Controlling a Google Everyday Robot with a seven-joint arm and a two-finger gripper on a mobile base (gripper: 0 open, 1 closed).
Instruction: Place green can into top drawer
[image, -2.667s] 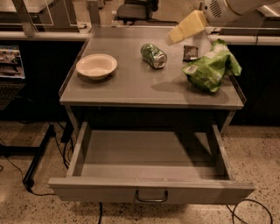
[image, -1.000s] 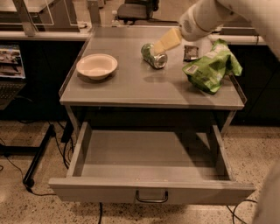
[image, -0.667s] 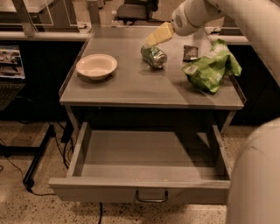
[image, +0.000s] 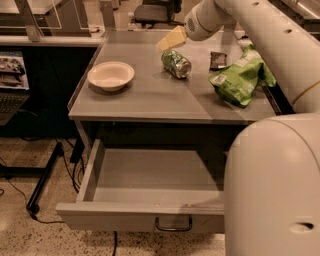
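Note:
The green can (image: 176, 63) lies on its side on the grey table top (image: 150, 100), near the back and right of centre. My gripper (image: 170, 39) hangs just above and slightly left behind the can, not touching it. The top drawer (image: 115, 216) is pulled out below the table, with nothing on its floor and a dark bar handle (image: 173, 224) on its front. My pale arm runs from the gripper to the right and fills the lower right of the view, hiding the drawer's right end.
A cream bowl (image: 111, 75) sits on the table's left side. A crinkled light-green chip bag (image: 241, 74) lies at the right, with a small dark packet (image: 218, 60) behind it. Cables and a black stand leg (image: 42, 180) lie on the floor at left.
My gripper has moved left across the table's back edge, from above the chip bag to just over the can. The arm's body now fills the right of the view.

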